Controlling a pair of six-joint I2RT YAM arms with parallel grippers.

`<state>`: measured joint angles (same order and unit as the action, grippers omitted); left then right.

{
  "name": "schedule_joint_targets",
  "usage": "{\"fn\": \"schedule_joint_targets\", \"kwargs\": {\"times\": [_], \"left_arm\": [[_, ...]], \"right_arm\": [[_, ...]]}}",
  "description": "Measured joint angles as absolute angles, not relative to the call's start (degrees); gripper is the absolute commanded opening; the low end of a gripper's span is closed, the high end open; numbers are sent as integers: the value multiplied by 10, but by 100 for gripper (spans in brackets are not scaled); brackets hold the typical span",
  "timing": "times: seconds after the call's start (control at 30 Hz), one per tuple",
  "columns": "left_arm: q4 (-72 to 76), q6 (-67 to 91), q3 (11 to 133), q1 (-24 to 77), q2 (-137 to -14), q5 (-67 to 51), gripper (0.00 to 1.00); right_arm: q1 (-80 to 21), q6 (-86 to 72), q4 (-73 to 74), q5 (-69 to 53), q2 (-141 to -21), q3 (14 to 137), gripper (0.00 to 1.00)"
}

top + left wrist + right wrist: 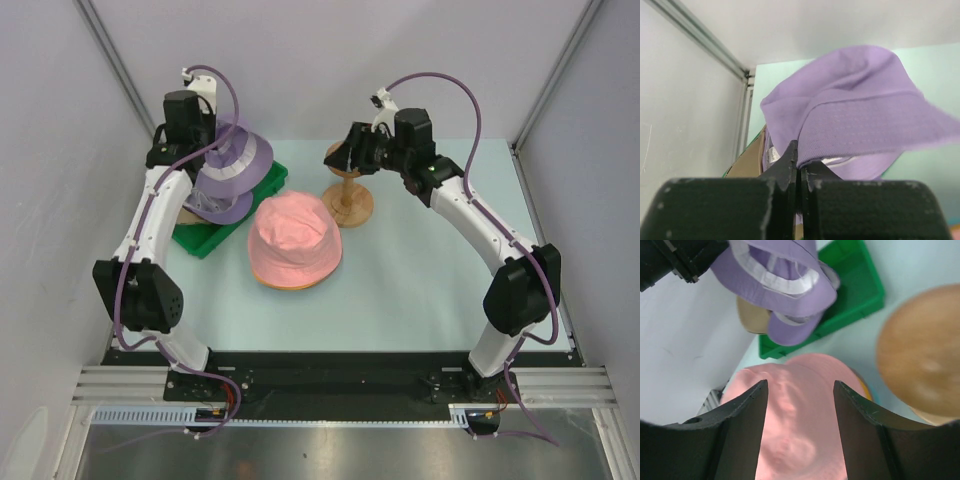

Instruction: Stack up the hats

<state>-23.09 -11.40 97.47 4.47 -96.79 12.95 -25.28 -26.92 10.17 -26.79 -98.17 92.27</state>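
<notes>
Nearest our arm bases, at the middle of the bench [420, 280], sits the pink hat [295, 240], crown up, with an orange hat [283, 287] showing as a thin rim beneath it; we judge this to be the pile that the others go on.

Further back and to the left lies the green tray [215, 240], and a tan cap [752, 315] peeks out at its edge, partly hidden.

Above the tray hangs the lavender hat [235, 165], clear of the bench; the left claw [797, 167] is pressed together on the edge of its brim, so the hat dangles tilted, its pale inner band turned toward the right side.

From that claw the pink crown lies to the right and toward the near edge, and lower; the carry, as we judge it, runs along that diagonal, then down; the hat's opening needs to swing level over the crown before release, since a one-edge pinch lets soft cloth droop and land skewed.

Furthest back on the right, the right claw [800, 390] hangs spread and holding nothing, just above the wooden stand [348, 205], its fingers framing the pink hat in its own view; it is nearer the pile than the left, but the left arm carries the hat.
</notes>
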Motion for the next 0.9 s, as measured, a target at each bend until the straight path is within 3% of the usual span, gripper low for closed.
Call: {"fn": "schedule_joint_targets", "kwargs": {"times": [0.43,0.9], "left_arm": [[-350,-48,1046,51,-883,0,0],[-388,-16,1037,88,-781,-13,0]], "right_arm": [[-376,-202,91,-218,-1001,1019,62],[-499,-113,131,-134,-1003,1035,63]]}}
